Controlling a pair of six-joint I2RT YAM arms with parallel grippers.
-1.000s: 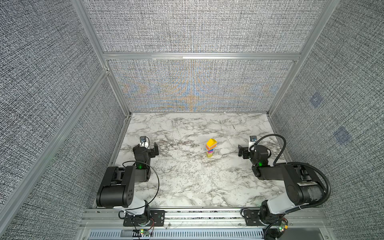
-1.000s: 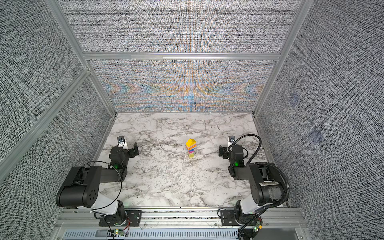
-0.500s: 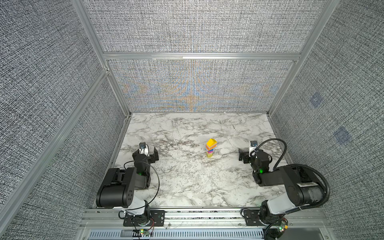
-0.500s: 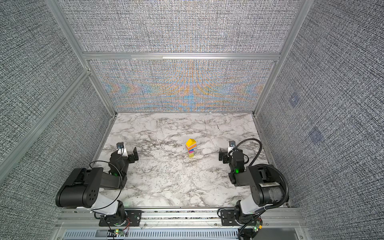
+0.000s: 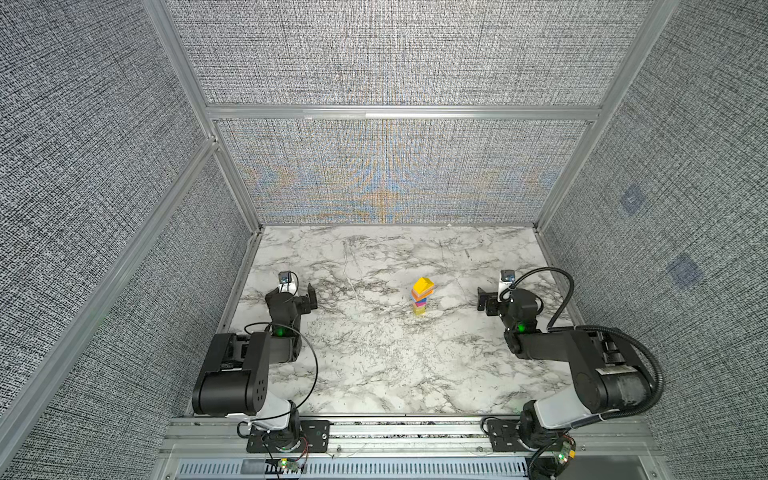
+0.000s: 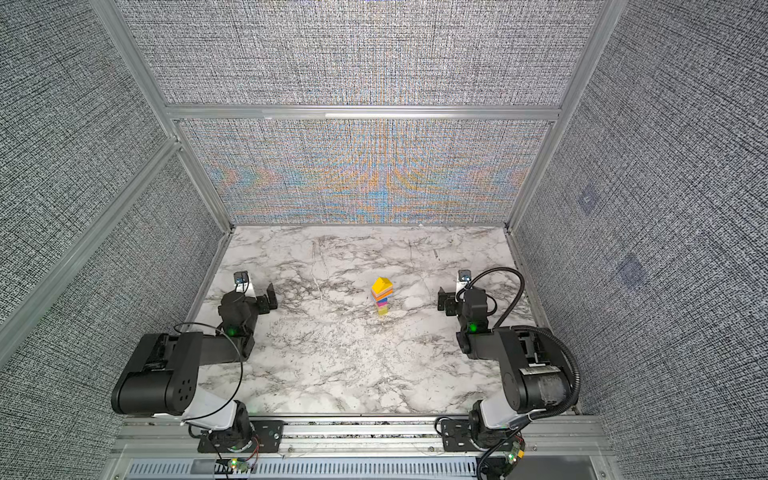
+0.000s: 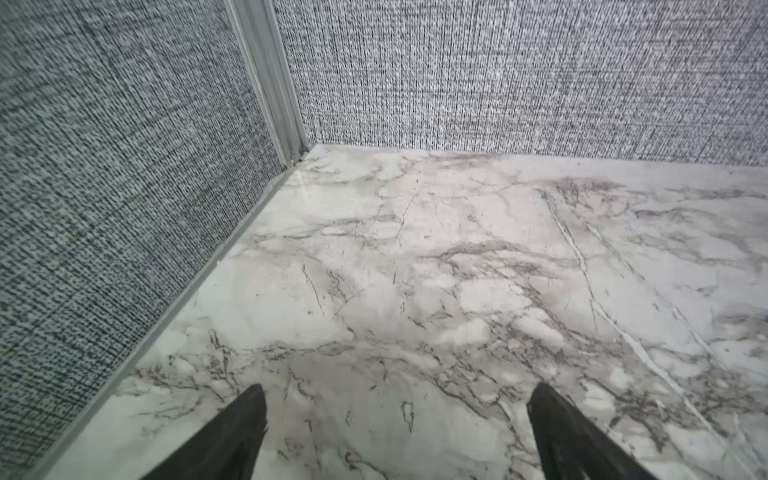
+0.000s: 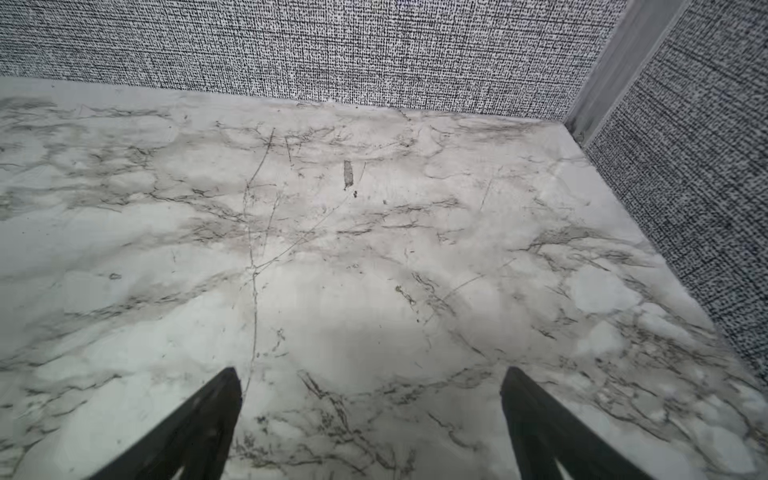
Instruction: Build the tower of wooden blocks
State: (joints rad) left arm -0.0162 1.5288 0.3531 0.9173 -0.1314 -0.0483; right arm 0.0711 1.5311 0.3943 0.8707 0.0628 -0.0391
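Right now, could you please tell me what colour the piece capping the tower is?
Yellow; the wedge caps the tower, clearest in a top view.

Compared with half a second ago, the left gripper (image 5: 310, 297) now sits farther from the near edge in both top views. That undoes a short dip, either toward the near side or down to the table (image 5: 374, 353); cannot tell which. It is back about where it is one second ago. On the right, the right gripper (image 5: 484, 300) makes the same shift to the far side. The cable loop (image 5: 559, 271) over its wrist shifts with it.
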